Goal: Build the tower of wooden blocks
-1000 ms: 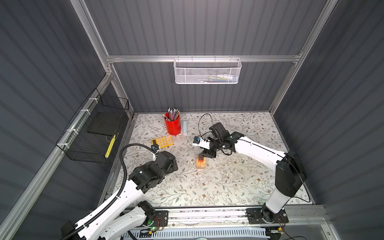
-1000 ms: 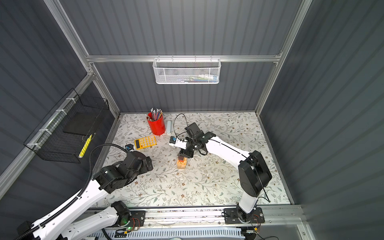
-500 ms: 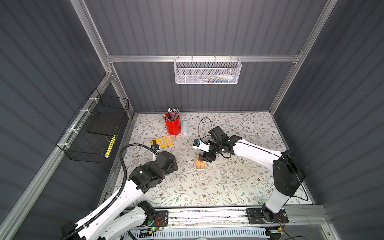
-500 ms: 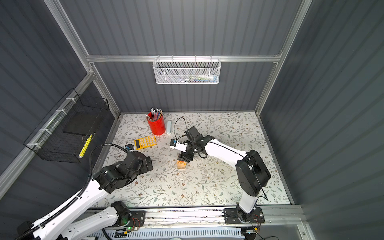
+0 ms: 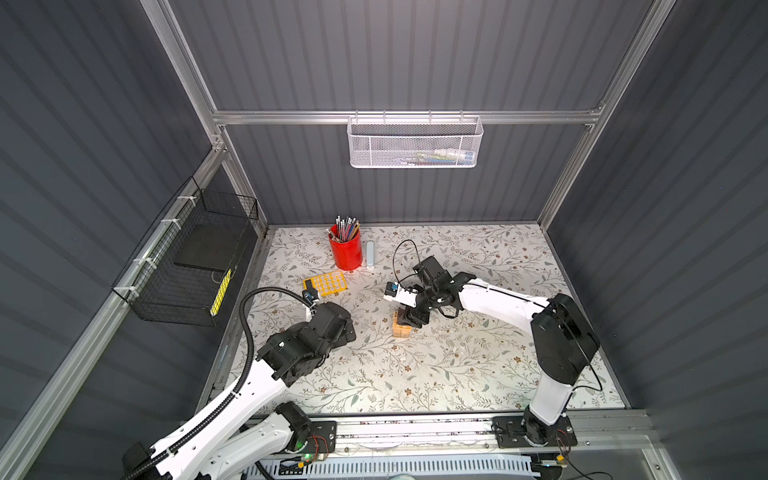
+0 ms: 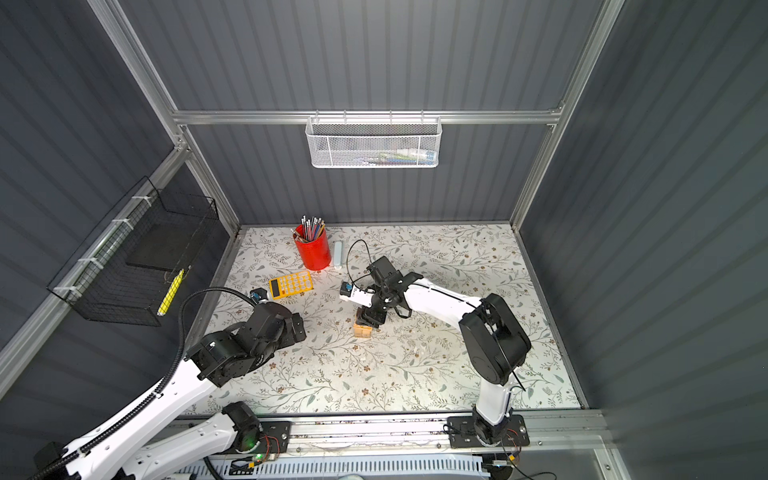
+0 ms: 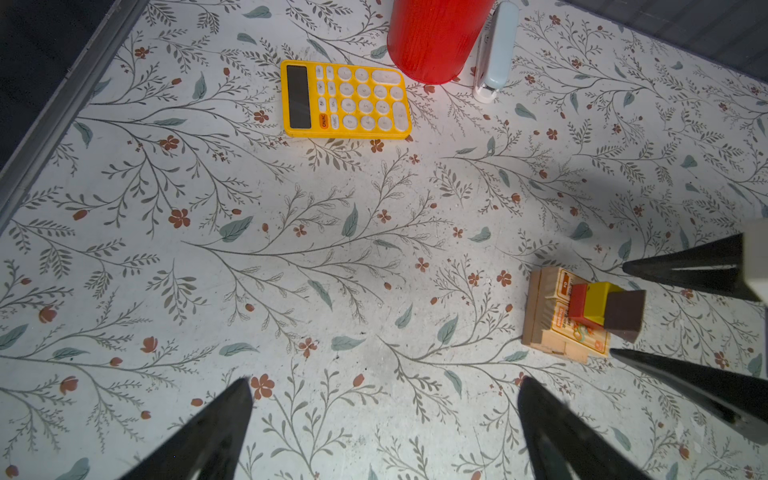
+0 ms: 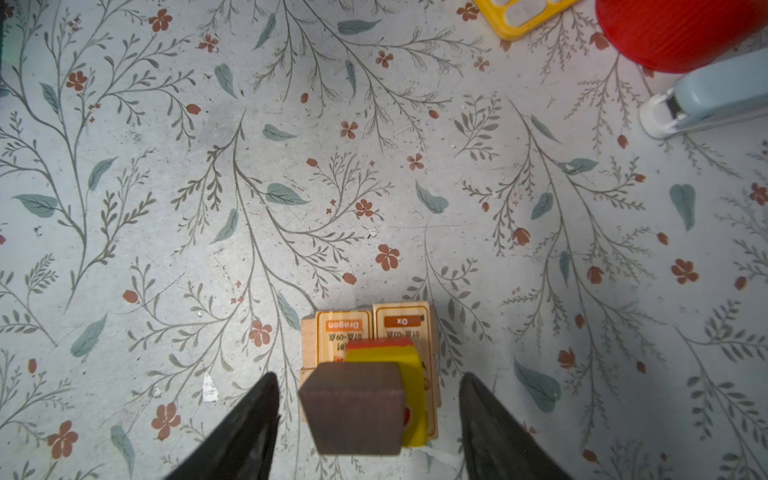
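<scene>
Since a sec ago my right jaws dropped closer over the wood block tower (image 5: 402, 331) and spread: open now, straddling the brown block (image 8: 353, 399) on top without touching. Tower's dead between them, so straight up looks like my exit. Left jaws wide, empty, off aside.

Bright overhead light, soft shadows on the tabletop (image 8: 374, 124), wide-angle bending at edges.

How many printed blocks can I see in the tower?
2: the Dragon block and the Ox block lie side by side, partly under the yellow cube. More may be hidden below.
</scene>
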`<state>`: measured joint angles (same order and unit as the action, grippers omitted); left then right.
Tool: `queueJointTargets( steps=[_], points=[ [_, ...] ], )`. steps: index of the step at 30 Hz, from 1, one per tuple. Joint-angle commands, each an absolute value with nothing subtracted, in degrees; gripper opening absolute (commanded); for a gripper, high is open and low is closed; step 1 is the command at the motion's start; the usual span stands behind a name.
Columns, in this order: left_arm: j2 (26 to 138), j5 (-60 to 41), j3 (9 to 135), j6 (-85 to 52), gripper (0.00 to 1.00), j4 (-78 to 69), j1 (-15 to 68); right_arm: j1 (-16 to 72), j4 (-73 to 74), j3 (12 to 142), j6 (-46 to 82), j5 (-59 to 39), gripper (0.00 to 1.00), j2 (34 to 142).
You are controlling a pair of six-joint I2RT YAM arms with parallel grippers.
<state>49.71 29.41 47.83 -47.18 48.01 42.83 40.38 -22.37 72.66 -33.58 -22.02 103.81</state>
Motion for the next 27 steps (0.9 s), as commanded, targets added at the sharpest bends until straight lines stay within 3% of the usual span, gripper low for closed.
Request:
queueJointTargets(
  steps=[1, 21, 27],
  points=[
    [49.5, 30.4, 48.4, -47.9, 1.0, 49.7, 43.1, 40.3, -22.6, 73.8, -33.8, -21.9, 0.66, 104.7],
    [50.3, 30.5, 48.5, -48.0, 1.0, 49.5, 43.1, 39.0, -23.4, 75.2, -34.6, -23.0, 0.5, 106.2],
    [50.3, 30.5, 48.6, -47.9, 0.99, 49.6, 43.1, 39.0, -23.5, 75.2, -34.7, -23.1, 0.51, 106.3]
  ],
)
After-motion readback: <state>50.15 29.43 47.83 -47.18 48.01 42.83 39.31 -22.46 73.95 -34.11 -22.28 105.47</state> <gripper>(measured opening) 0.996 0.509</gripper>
